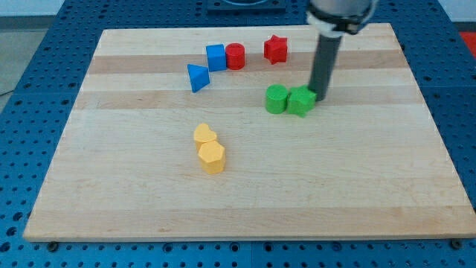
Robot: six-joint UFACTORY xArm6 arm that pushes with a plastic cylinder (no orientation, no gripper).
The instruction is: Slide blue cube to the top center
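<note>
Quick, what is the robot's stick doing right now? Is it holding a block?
My tip: holds nothing; it has no jaws. It sits at the right edge of the green star, far from the blue cube.

Robotics lab bench: wooden board (245, 201) atop blue perforated mounting table (30, 112).

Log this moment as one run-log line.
tip: at right edge of green star | blue cube: top, left of centre, touching red cylinder | contact with blue cube: none
</note>
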